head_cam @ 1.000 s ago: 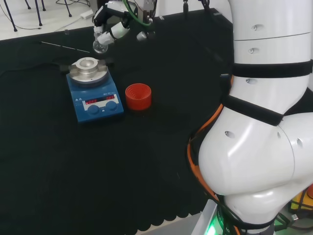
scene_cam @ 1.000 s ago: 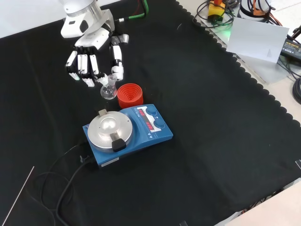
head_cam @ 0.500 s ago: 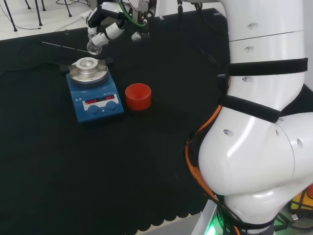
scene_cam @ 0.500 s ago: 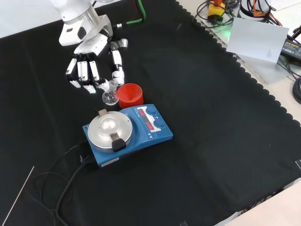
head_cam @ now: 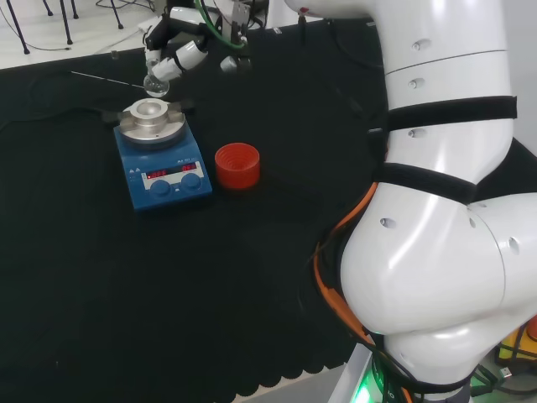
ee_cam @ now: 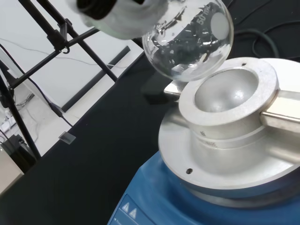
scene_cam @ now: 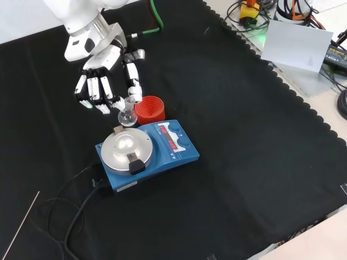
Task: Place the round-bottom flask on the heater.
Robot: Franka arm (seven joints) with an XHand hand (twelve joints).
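Flask: the round-bottom flask (scene_cam: 128,115) hung in the air by its neck, its clear bulb just off the far edge of the heater's metal bowl and not yet touching it; the wrist view showed the bulb (ee_cam: 189,42) beside the hollow, not over its middle.
Hand: the hand (scene_cam: 103,81) pinched the flask's neck between thumb and fingers, the other fingers hanging fairly straight.
Change: over the last second the hand had moved the flask only a little, from just behind the heater closer to its bowl; in the head view it (head_cam: 156,81) had slid left, toward the plate.
Meaning: I judged the carry nearly done, with a short shift over the hollow and a lowering still to come.
Flask contents: it looked empty, clear glass all through.
Heater: the blue heater (scene_cam: 172,154) sat on the black cloth, its bowl-shaped block (ee_cam: 226,93) bare and dry.
Red ring: the red ribbed stand (scene_cam: 150,109) stood just beside the heater, holding nothing.
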